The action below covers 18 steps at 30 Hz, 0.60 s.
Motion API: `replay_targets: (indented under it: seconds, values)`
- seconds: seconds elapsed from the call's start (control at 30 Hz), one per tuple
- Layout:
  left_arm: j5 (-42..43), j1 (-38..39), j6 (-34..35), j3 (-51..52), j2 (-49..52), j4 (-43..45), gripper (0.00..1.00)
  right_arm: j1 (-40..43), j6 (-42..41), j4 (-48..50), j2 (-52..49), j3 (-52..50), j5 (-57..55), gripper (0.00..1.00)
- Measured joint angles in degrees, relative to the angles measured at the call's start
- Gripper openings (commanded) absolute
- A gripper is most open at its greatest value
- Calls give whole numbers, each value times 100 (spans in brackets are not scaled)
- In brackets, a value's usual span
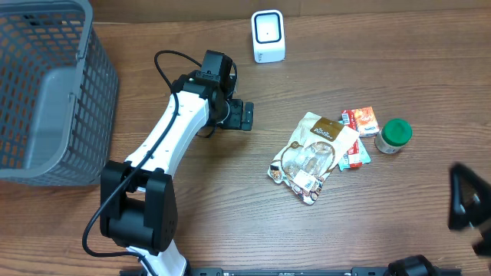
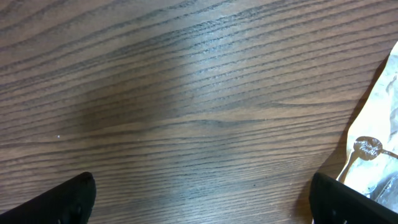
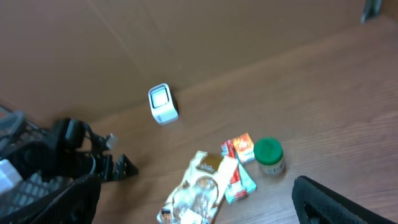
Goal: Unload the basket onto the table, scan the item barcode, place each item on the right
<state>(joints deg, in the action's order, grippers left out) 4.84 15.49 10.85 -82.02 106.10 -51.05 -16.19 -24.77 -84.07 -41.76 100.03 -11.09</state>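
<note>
Several items lie right of centre on the wooden table: a clear-and-gold snack bag [image 1: 313, 149], a red box [image 1: 360, 120], a teal-and-red packet [image 1: 355, 156] and a green-lidded jar [image 1: 395, 136]. The white scanner [image 1: 268, 36] stands upright at the back. My left gripper [image 1: 245, 116] is open just left of the bag, holding nothing. In the left wrist view its fingertips [image 2: 68, 202] frame bare wood, with the bag's edge [image 2: 379, 143] at the right. My right gripper [image 1: 469, 215] stands open at the right edge, apart from the items. Its wrist view shows the bag [image 3: 202, 186], jar [image 3: 268, 154] and scanner [image 3: 163, 104].
A grey mesh basket [image 1: 46, 92] fills the back-left corner. The left arm [image 1: 173, 130] slants from the front edge up to the table's middle. A brown cardboard wall [image 3: 186, 37] rises behind the scanner.
</note>
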Motion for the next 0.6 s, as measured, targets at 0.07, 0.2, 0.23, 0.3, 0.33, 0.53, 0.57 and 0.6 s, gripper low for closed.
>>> replay_targets:
  seconds: [0.07, 0.2, 0.23, 0.3, 0.33, 0.53, 0.57, 0.6]
  values:
    - [-2, 0, 0, 0, 0, 0, 100, 26, 39, 256, 452, -328, -42, 100]
    - [-7, 0, 0, 0, 0, 0, 100, 232, 92, 793, 1335, -1143, -96, 100]
    - [-11, 0, 0, 0, 0, -2, 100, 289, 131, 973, 1569, -1401, -103, 100]
    - [-22, 0, 0, 0, 0, 0, 100, 398, 262, 1425, 2028, -1965, -111, 100]
    - [-20, 0, 0, 0, 0, -2, 100, 459, 365, 1641, 2273, -2291, -109, 100]
    - [-24, 0, 0, 0, 0, 0, 100, 660, 896, 3493, 3309, -4124, 0, 100]
    - [-24, 0, 0, 0, 0, 0, 100, 678, 992, 3864, 3434, -4422, 63, 100]
    - [-24, 0, 0, 0, 0, -2, 100, 678, 1084, 4262, 3545, -4708, 125, 100]
